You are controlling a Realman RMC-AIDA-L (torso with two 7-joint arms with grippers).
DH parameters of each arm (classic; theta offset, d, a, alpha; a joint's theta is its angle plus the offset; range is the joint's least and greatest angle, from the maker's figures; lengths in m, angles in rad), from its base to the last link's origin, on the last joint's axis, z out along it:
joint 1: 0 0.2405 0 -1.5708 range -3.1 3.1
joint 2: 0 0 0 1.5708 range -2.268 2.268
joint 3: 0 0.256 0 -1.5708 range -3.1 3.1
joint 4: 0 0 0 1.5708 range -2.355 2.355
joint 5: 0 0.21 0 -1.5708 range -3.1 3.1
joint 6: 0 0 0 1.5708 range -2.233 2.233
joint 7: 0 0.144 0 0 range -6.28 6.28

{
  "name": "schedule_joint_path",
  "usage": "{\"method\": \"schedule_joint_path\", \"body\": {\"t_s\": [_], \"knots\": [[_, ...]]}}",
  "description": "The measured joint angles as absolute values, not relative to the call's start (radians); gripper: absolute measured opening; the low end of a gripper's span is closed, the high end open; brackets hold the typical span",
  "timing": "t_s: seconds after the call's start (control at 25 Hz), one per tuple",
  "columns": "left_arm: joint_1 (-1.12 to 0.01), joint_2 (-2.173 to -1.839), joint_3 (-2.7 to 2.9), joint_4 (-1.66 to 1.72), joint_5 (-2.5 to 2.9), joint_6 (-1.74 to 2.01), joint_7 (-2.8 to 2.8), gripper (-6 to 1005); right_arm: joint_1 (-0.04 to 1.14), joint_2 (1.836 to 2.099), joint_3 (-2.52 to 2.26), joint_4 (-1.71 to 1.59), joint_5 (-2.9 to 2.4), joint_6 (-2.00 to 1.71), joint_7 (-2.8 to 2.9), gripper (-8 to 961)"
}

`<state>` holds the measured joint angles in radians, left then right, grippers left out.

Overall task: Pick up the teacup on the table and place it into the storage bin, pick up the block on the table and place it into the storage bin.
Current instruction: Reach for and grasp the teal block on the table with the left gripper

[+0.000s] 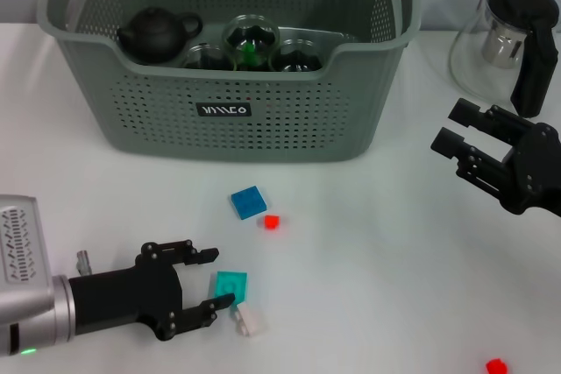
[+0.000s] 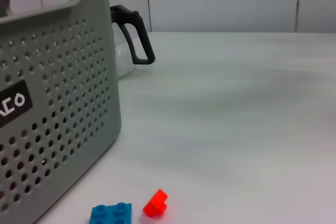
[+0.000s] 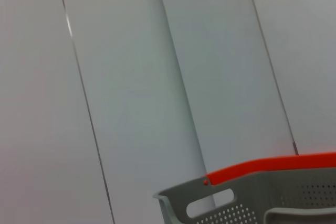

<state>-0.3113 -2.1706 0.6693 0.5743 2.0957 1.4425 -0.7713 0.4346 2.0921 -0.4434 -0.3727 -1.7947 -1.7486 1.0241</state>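
Head view shows five loose blocks on the white tabletop (image 1: 368, 243): a blue block (image 1: 248, 202), a small red block (image 1: 271, 222) just beside it at 4 o'clock, a teal block (image 1: 231, 285), a white block (image 1: 249, 320) and another red block (image 1: 497, 365) well apart at 4 o'clock. The left end effector (image 1: 209, 278) lies low, fingers spread, its lower fingertip touching the teal block. The storage bin (image 1: 230, 111) stands at 12 o'clock holding one black teapot (image 1: 154, 34) and three glass teacups (image 1: 251, 41). The right end effector (image 1: 460, 152) hovers spread at 3 o'clock, before one glass jug (image 1: 513, 41).
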Motion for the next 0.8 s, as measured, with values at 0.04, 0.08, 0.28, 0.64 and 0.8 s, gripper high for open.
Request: {"method": "schedule_joint_path", "body": {"t_s": [0.04, 0.08, 0.28, 0.64, 0.8], "knots": [[-0.311, -2.171, 0.669, 0.574, 2.096, 1.442, -0.771, 608, 0.435, 2.091, -0.443, -0.373, -1.795, -1.749, 1.024, 576], [-0.311, -2.171, 0.669, 0.572, 2.098, 1.441, -0.771, 608, 0.435, 2.091, -0.443, -0.373, -1.795, -1.749, 1.024, 576], [-0.318, -2.171, 0.670, 0.557, 2.113, 1.408, -0.762, 607, 0.437, 2.091, -0.442, -0.373, -1.795, -1.749, 1.025, 576], [-0.336, -2.172, 0.670, 0.528, 2.104, 1.386, -0.732, 608, 0.436, 2.088, -0.442, -0.373, -1.795, -1.749, 1.032, 576], [-0.348, -2.172, 0.670, 0.516, 2.103, 1.385, -0.724, 608, 0.436, 2.088, -0.442, -0.373, -1.795, -1.749, 1.032, 576]]}}
